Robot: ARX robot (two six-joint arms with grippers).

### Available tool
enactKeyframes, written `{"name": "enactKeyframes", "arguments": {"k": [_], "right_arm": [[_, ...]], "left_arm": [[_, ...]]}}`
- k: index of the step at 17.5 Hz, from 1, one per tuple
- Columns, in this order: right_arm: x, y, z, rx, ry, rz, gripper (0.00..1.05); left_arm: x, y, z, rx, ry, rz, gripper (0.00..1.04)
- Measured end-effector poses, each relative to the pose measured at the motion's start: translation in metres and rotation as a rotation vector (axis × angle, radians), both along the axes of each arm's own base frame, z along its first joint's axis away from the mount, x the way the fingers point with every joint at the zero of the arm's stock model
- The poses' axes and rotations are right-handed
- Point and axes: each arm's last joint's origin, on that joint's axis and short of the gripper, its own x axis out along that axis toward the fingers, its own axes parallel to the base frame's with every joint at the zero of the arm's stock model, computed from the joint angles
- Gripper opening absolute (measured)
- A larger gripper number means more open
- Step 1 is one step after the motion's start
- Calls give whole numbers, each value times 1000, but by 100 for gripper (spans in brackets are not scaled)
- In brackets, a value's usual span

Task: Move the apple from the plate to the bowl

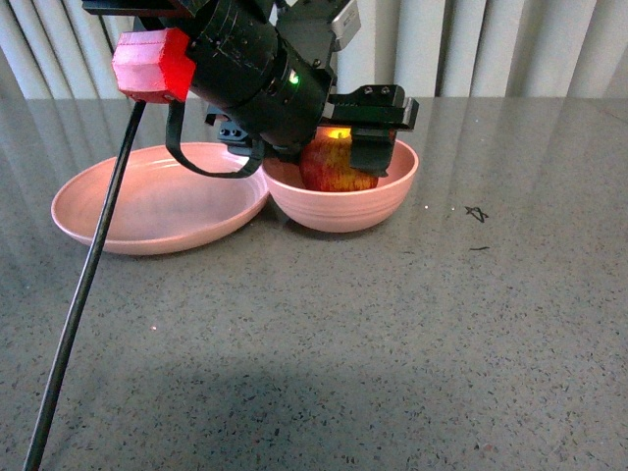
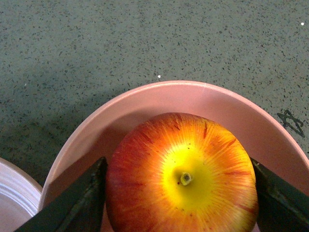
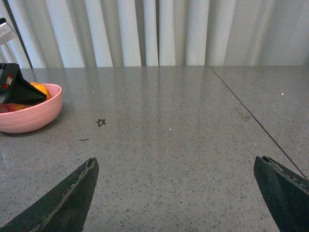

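Opening gripper around apple (image 2: 182, 176) — inside bowl (image 2: 145, 104).

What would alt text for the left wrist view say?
A red and yellow apple, stem dimple up, sits inside a pink bowl, with the left end effector opening at its two sides. Speckled grey table lies beyond, and a plate edge shows at one corner.

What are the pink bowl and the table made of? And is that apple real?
The bowl looks like matte plastic, maybe ceramic: smooth, evenly pink, barely shiny. The table looks like polished stone or a stone-look top: grey, full of tiny specks, glossy enough to mirror the curtains. The apple has lifelike red-and-yellow streaks and a stem, but pictures alone can't tell real fruit from a plastic copy.
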Motion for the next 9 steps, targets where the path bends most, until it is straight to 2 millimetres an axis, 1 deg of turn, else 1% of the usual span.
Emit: {"name": "enactKeyframes", "arguments": {"k": [1,2,3,7,8,9], "right_arm": [[0,0,0,0,0,0,98],[0,0,0,0,0,0,98],[0,0,0,0,0,0,98],[0,0,0,0,0,0,98],[0,0,0,0,0,0,98],[0,0,0,0,0,0,98]], "left_arm": [[1,0,2,-4,-4,-2,92],[2,-1,5,-7,-12,-2,100],[2,-1,7,-10,-16,-2,97],[2,-1,8,-11,-16,-3,98],[2,-1,10,-17,-20,-2,98],[0,-1,17,-29,-39,-4,98]]}}
